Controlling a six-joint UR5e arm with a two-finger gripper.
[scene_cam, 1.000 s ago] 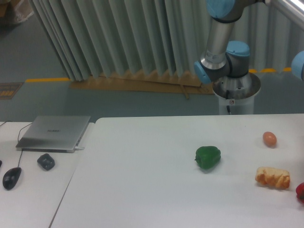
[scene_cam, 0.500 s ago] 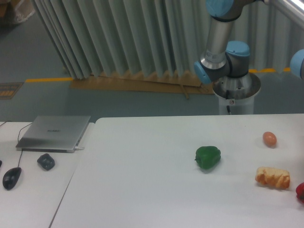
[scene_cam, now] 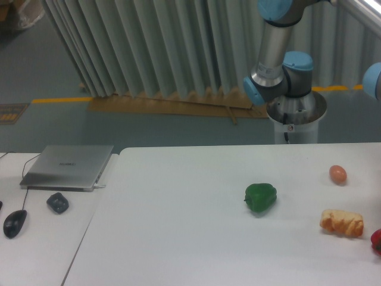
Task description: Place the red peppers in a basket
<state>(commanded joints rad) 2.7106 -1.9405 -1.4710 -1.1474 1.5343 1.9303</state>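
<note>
A glossy dark-red rounded pepper lies at the right edge of the white worktop, cut off by the frame so that only a sliver of it shows. The grey-and-blue robot arm stands behind the worktop's far edge, toward the right; its links rise out of the top of the frame, and the gripper with its fingers is out of sight, so neither how the fingers stand nor where the pepper lies relative to them can be told.

Just beside the red pepper, toward the centre, lies a pale golden-brown crusty bread piece. A small orange-brown egg sits nearer the far edge, and a green bell pepper rests further in. On the adjoining table at left are a closed silver laptop, a dark computer mouse and a small dark grey object.
</note>
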